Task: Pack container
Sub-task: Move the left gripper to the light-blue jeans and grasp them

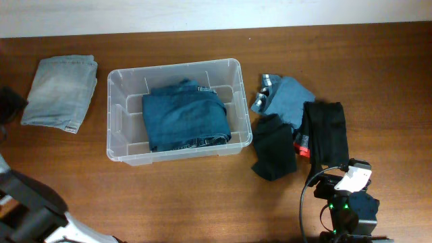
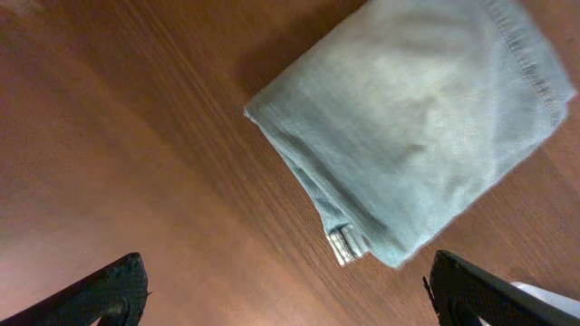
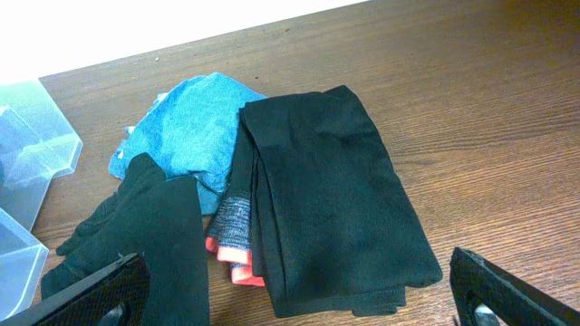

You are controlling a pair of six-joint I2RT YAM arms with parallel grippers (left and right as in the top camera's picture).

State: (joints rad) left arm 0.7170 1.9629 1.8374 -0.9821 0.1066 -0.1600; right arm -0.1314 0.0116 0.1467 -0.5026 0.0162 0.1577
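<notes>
The container (image 1: 175, 66) sits a little left of the table's middle, open top up, its long axis running left to right with the right end skewed slightly toward the far side. A folded dark teal garment (image 1: 185, 116) lies flat in it, filling the middle of the floor and leaving bare strips along the left wall and the far wall. Bare table (image 1: 202, 202) runs along the near long side and in a narrower band along the far one. To the left, apart from the short wall, lies a folded pale grey-blue garment (image 1: 61, 91). To the right, just beside the other short wall, is a loose pile: a light blue piece (image 1: 287, 98) farthest, a black glove-like piece (image 1: 273, 147) nearest the bin, a folded black garment (image 1: 326, 133) on the right, and a red and grey scrap (image 1: 302, 143) showing between the two black ones. The left gripper (image 2: 285, 285) hangs over bare wood beside the pale garment (image 2: 412, 118), fingers spread wide and holding nothing. The right gripper (image 3: 294, 290) is likewise wide apart and empty, near the folded black garment (image 3: 326, 190), with a corner of the bin (image 3: 27, 154) at the left edge of its view
</notes>
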